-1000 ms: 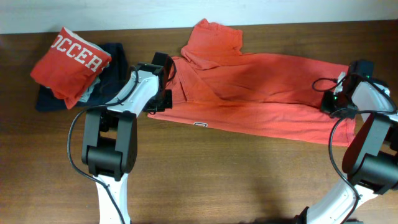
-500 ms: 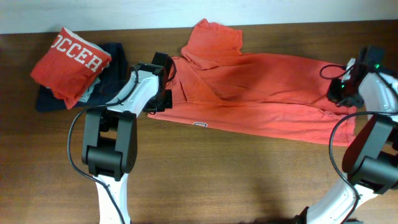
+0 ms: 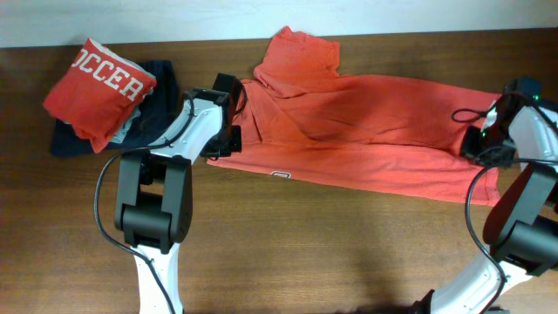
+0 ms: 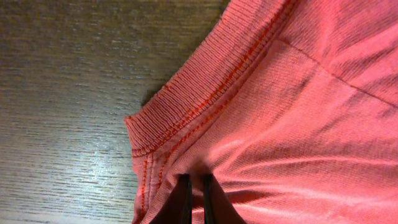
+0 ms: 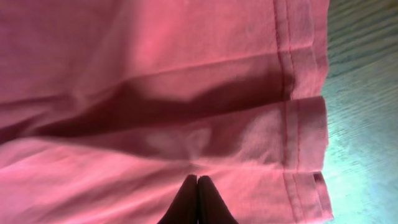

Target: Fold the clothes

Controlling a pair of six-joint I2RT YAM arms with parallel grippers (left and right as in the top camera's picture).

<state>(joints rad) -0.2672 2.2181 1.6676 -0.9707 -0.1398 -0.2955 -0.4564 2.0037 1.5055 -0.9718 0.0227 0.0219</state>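
Since a second ago, my right gripper (image 5: 198, 199) has lifted and come back down at the right hem of the coral T-shirt (image 3: 366, 131), which lies spread across the table (image 3: 305, 253). Its jaws are fully closed. My left gripper (image 4: 196, 196), unmoved, pinches cloth beside the collar.

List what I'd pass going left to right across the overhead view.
The folded red shirt with white lettering → left gripper at the collar edge → spread coral T-shirt → right gripper at the far hem.
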